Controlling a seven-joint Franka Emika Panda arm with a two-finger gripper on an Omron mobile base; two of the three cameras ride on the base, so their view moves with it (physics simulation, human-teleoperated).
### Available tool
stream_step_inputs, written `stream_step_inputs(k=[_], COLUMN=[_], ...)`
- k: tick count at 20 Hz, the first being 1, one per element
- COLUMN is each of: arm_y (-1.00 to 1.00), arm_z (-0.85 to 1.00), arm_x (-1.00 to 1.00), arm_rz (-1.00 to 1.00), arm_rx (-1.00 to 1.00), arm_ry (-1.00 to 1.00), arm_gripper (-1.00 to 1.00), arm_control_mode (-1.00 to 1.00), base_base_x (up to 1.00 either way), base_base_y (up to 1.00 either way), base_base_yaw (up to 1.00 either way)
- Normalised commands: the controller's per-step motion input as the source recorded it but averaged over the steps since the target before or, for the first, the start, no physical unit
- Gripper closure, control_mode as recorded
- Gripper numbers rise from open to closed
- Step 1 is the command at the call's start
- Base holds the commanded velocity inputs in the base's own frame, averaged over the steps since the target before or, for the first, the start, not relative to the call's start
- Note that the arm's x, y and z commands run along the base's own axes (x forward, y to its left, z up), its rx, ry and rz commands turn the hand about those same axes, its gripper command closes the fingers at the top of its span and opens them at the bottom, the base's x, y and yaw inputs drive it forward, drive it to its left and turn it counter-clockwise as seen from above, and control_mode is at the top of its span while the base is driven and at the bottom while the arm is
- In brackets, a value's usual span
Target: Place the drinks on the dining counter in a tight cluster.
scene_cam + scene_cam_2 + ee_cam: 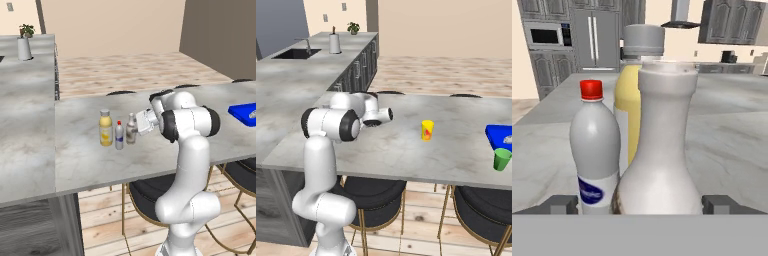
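1. Drinks standing upright in a close row on the dining bench [90, 150], near its left end: yellow bottle [105, 128] with pale cap at left, silver-grey bottle [119, 135] with red cap in the middle, brown-and-white bottle [131, 128] at right
2. Tool [139, 125] level with the brown-and-white bottle, reaching in from its right side
3. From the hand view: brown-and-white bottle [659, 150] nearest, between the two dark fingertips [559, 204], both tips clear of its sides, so tool apart and holding nothing
4. Silver-grey bottle [594, 150] just beside it, yellow bottle [632, 100] behind both
5. Farther right on the bench: yellow cup [427, 130], green cup [501, 159] and blue tray [496, 135], well apart from the bottles
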Motion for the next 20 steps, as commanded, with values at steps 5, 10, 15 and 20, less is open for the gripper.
stream_step_inputs(k=[5, 10, 15, 20], arm_y=[-0.28, -0.39, -0.41, -0.36], arm_z=[0.1, 0.13, 0.38, 0.5], arm_x=[0.0, 0.0, 0.0, -0.11], arm_rz=[0.0, 0.0, -0.05, -0.14], arm_rx=[0.01, 0.05, 0.03, 0.0], arm_ry=[0.0, 0.0, 0.02, 0.25], arm_gripper=[-1.0, -1.0, -1.0, -1.0], arm_control_mode=[-1.0, -1.0, -1.0, -1.0], base_base_x=[0.0, 0.0, 0.0, 0.0], base_base_y=[0.0, 0.0, 0.0, 0.0], base_base_yaw=[0.0, 0.0, 0.0, 0.0])
